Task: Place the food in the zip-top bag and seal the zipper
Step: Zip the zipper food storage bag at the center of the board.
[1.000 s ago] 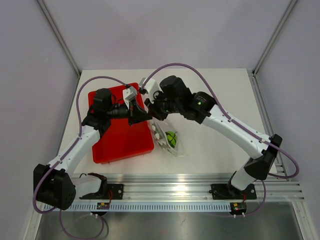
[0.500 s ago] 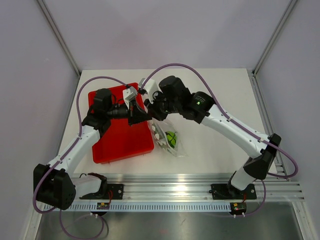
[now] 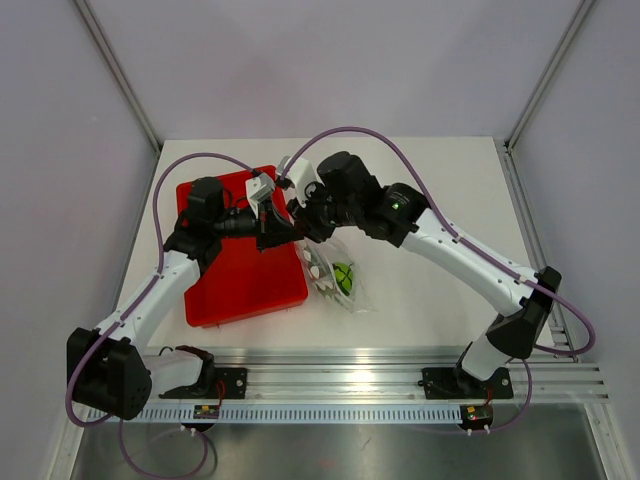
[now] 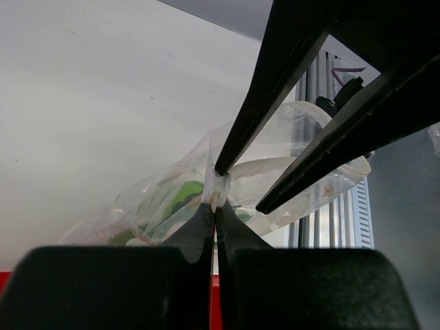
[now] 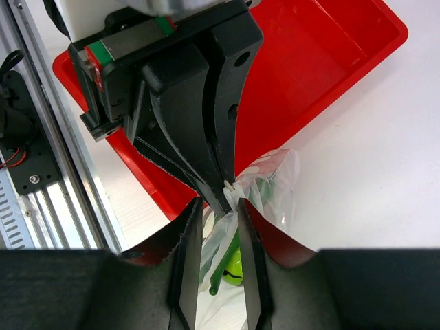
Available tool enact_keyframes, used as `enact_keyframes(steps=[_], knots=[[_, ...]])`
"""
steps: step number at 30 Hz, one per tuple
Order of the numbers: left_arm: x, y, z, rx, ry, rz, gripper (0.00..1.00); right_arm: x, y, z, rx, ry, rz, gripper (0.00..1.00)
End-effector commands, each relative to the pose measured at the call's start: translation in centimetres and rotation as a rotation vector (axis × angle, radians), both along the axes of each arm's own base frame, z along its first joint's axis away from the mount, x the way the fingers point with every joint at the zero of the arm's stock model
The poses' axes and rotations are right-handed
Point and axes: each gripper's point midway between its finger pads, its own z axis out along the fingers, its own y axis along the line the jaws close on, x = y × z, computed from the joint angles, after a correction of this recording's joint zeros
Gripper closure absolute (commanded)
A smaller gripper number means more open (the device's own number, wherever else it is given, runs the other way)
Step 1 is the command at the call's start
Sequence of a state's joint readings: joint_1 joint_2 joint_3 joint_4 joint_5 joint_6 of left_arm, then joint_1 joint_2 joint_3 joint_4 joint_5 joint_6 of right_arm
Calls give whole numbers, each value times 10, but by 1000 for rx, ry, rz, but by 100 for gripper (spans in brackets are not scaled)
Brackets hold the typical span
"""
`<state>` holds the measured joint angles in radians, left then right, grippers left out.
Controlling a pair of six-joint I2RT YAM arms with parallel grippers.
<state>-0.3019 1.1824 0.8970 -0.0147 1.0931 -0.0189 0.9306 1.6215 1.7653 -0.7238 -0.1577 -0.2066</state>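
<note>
The zip-top bag (image 3: 322, 272) lies just right of the red tray, its upper end lifted. Inside it are the lime-green ball (image 3: 343, 277) and the dark green pod (image 5: 223, 265); the ball also shows in the right wrist view (image 5: 234, 270). My left gripper (image 3: 283, 232) is shut on the end of the zipper (image 4: 218, 187), a white strip pinched at its tips (image 4: 215, 206). My right gripper (image 3: 305, 225) is open, its jaws standing either side of the bag's top edge (image 5: 220, 201), right against the left gripper's tips.
The red tray (image 3: 240, 270) lies under my left arm, its right rim touching the bag. The aluminium rail (image 3: 380, 360) runs along the near table edge. White table lies beyond the bag to the right.
My right gripper has opened slightly wider, beside the left gripper's tips at the bag's top. The left gripper holds still.
</note>
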Motion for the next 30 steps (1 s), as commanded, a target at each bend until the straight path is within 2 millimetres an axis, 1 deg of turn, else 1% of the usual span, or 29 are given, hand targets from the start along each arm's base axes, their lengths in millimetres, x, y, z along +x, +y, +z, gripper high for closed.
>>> enact_keyframes(steps=[1,3,4,5,6,8,10,13,14,16,18,22,26,30], knots=[[-3,-5,31,-44,-105,-53,100,2,13,10,44,-22,17,66],[-3,-5,30,-41,-105,-53,100,0,14,30,109,-46,19,66],[-3,-5,28,-39,-102,-51,100,-2,13,35,128,-51,19,66],[-3,-5,28,-38,-98,-51,100,-4,10,48,162,-70,17,65],[-3,-5,27,-37,-98,-51,100,-4,10,56,185,-88,12,64],[-3,-5,27,-36,-95,-53,100,-4,6,66,207,-108,-1,62],[-3,-5,27,-36,-97,-50,100,-5,5,68,208,-111,-2,62],[-3,-5,28,-37,-96,-50,100,-1,4,56,171,-99,-11,61],[-3,-5,29,-38,-101,-50,100,-1,5,47,147,-80,-13,61],[-3,-5,29,-39,-99,-50,100,-2,7,37,128,-63,-6,61],[-3,-5,30,-39,-104,-48,100,-3,7,31,122,-48,2,60],[-5,-4,30,-39,-104,-50,100,-5,7,14,85,-22,8,59],[-6,-4,31,-41,-107,-50,100,-5,6,5,62,-10,7,61],[-6,-4,32,-42,-110,-50,100,-6,6,3,61,-3,11,70]])
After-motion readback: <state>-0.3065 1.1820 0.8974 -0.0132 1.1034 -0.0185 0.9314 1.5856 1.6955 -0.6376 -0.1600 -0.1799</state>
